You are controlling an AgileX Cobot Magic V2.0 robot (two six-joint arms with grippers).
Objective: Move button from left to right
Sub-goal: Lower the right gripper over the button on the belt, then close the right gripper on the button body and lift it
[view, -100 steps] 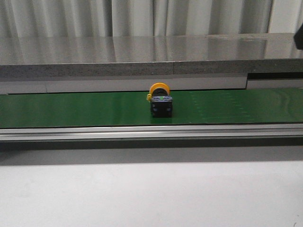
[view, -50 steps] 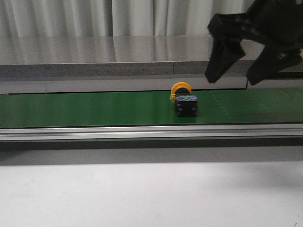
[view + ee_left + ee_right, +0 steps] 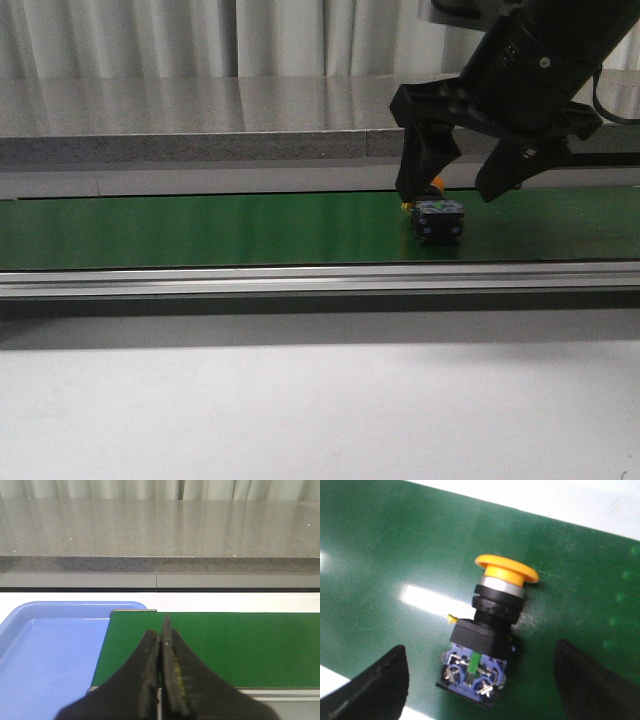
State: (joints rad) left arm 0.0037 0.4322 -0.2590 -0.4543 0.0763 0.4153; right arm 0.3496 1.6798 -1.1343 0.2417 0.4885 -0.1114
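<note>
The button (image 3: 438, 219) lies on its side on the green belt (image 3: 200, 230), right of the middle, its yellow-orange cap pointing away from me and mostly hidden by a finger. In the right wrist view the button (image 3: 485, 640) shows its cap, black body and blue terminal end. My right gripper (image 3: 462, 190) is open and hangs just above the button, one finger on each side, not touching it; it also shows in the right wrist view (image 3: 480, 680). My left gripper (image 3: 161, 645) is shut and empty over the belt's left end.
A blue tray (image 3: 45, 655) sits beside the belt's left end. A silver rail (image 3: 300, 280) runs along the belt's front edge. A grey stone ledge (image 3: 200, 130) runs behind the belt. A white table surface (image 3: 300, 410) lies in front.
The button has travelled to the right along the belt. My right gripper has come into view from the upper right and dropped down over the button, still open.
</note>
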